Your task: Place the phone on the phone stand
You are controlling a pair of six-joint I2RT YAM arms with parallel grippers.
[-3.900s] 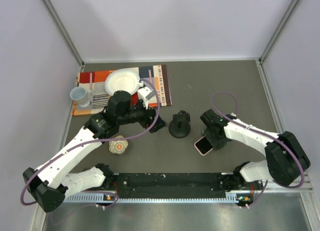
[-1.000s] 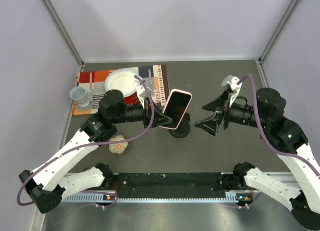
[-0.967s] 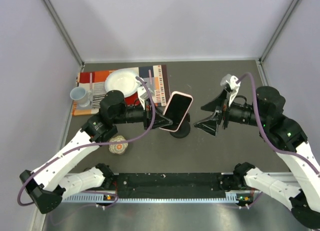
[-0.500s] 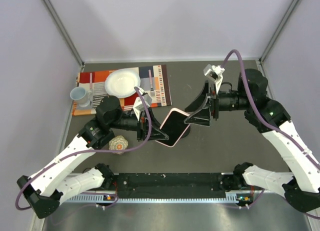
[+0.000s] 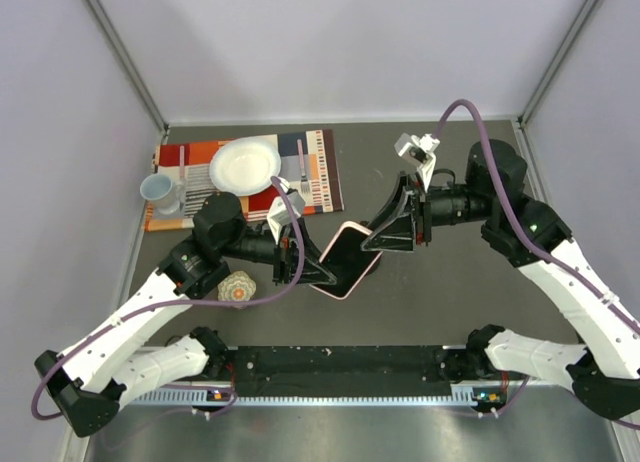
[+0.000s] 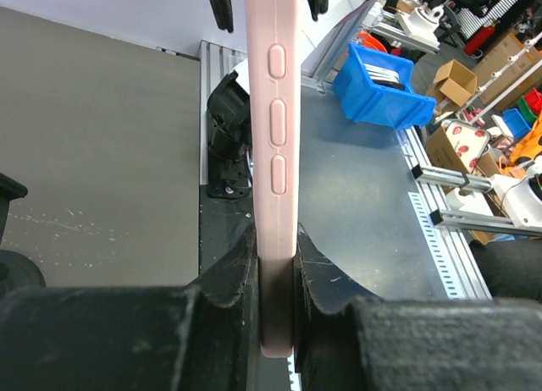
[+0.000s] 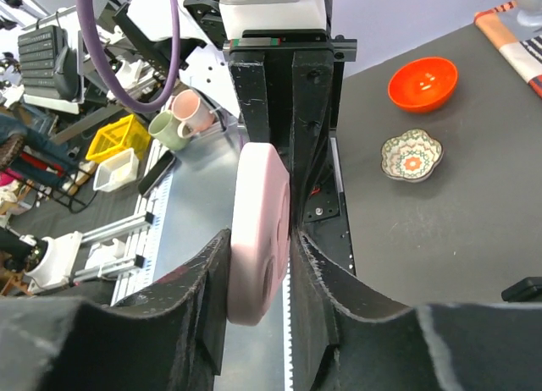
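a: what's over the table (image 5: 430, 302)?
b: my two arms meet in the middle. the left gripper (image 5: 316, 273) is clamped on the lower end of the phone (image 5: 345, 259), and the right gripper (image 5: 378, 242) is closing around its upper corner.
a: how's it sit in the jaws?
b: tilted, edge-on, with the pink case squeezed from both sides.

The whole dark surface (image 5: 450, 312) is seen in the top view from high above and behind the arms, looking down. The left wrist view is taken very close behind the left gripper (image 6: 275, 277), along the pink edge of the phone (image 6: 275, 154). The right wrist view is taken just as close behind the right gripper (image 7: 258, 247), facing the other way. The phone is shared by all three views.
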